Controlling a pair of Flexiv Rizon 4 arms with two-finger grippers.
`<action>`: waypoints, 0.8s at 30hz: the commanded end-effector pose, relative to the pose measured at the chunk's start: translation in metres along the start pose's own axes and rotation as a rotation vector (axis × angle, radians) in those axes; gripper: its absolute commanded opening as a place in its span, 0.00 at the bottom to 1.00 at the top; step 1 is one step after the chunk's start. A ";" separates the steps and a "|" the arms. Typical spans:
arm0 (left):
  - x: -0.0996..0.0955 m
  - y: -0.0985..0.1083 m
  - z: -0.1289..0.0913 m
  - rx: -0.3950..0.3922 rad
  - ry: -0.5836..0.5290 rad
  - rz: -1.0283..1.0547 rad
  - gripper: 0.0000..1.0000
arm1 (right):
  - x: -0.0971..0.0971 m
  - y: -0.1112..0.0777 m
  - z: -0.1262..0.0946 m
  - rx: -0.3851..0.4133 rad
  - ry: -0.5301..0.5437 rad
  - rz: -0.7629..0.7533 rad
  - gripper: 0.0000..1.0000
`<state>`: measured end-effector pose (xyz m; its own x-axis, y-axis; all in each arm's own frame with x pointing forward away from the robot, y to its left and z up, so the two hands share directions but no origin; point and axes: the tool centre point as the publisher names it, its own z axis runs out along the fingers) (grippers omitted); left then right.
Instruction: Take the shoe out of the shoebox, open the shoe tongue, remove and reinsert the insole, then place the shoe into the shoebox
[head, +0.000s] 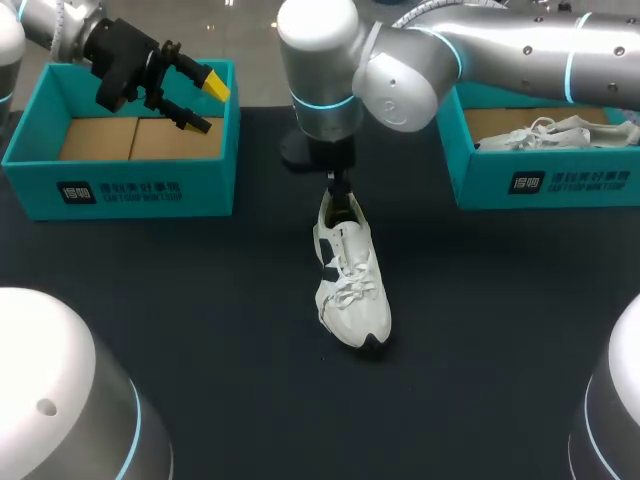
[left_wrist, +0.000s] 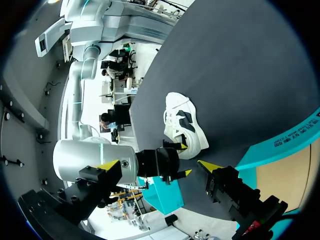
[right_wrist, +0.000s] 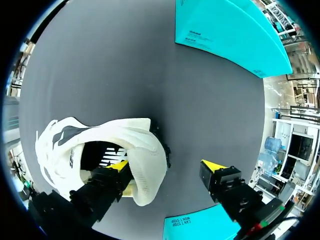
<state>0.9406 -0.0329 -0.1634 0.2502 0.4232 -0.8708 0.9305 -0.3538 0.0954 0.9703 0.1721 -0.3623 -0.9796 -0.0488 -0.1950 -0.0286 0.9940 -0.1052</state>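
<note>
A white shoe (head: 350, 280) with black patches lies on the dark table, toe toward the front edge. My right arm comes in from the right and hangs its gripper (head: 340, 192) over the shoe's heel. In the right wrist view the right gripper (right_wrist: 166, 167) is open: one fingertip (right_wrist: 118, 166) sits inside the shoe's mouth against the heel collar (right_wrist: 145, 165), while the other stands well clear outside the heel. The dark insole (right_wrist: 102, 157) shows inside. My left gripper (head: 205, 105) hovers open over the left teal shoebox (head: 120, 190), holding nothing. From the left wrist, the shoe (left_wrist: 185, 125) lies ahead of the left gripper (left_wrist: 159, 165).
A second teal shoebox (head: 540, 180) at the right back holds another white shoe (head: 560, 130). The left box shows only its brown cardboard floor (head: 140, 138). Dark table surface (head: 200, 330) lies open around the shoe and toward the front.
</note>
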 end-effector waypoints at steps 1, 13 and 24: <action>0.000 0.000 -0.001 0.002 0.002 0.001 1.00 | -0.004 0.004 0.011 0.000 0.018 -0.020 0.79; 0.000 0.000 -0.001 0.002 0.002 0.001 1.00 | 0.005 0.004 0.020 0.011 0.049 -0.029 0.42; 0.000 0.000 -0.001 0.002 0.002 0.001 1.00 | 0.014 0.007 0.024 0.002 0.070 0.000 0.00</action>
<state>0.9406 -0.0329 -0.1634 0.2502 0.4232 -0.8708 0.9304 -0.3538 0.0954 0.9629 0.1752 -0.3870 -0.9905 -0.0473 -0.1290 -0.0315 0.9920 -0.1219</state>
